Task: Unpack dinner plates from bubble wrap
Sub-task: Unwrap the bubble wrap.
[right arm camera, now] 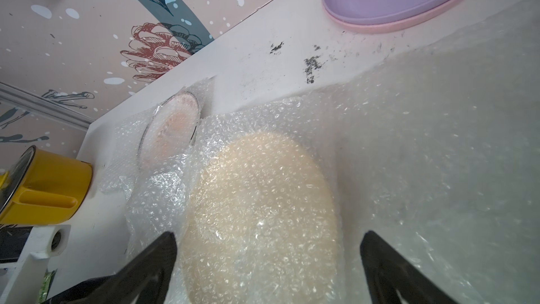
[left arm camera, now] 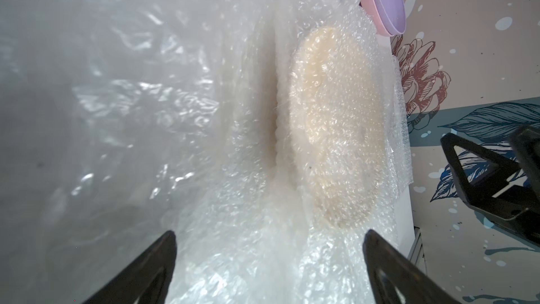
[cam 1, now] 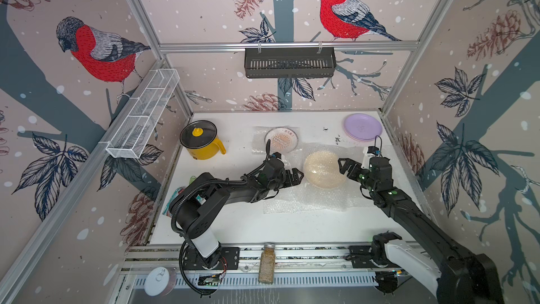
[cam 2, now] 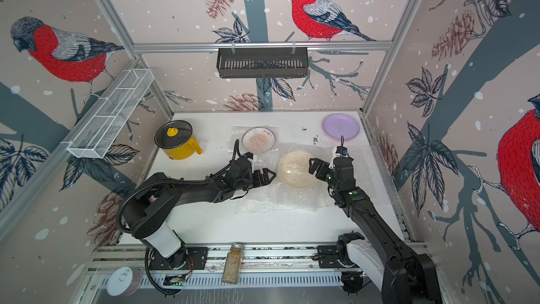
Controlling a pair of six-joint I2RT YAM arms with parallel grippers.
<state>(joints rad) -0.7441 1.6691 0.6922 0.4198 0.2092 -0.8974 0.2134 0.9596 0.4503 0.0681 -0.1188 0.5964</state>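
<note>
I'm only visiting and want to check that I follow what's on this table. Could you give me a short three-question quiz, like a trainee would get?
1. True or false: the cream plate lies bare, with no bubble wrap over it.
2. Where is the lilac plate? A) stacked on a pink plate in the far right corner; B) inside the yellow pot; C) in the black wall basket.
3. Are the left gripper and the right gripper open or shut?

Key
1. False: wrap covers it.
2. A.
3. Both open, holding nothing, one on each side of the cream plate.
</note>
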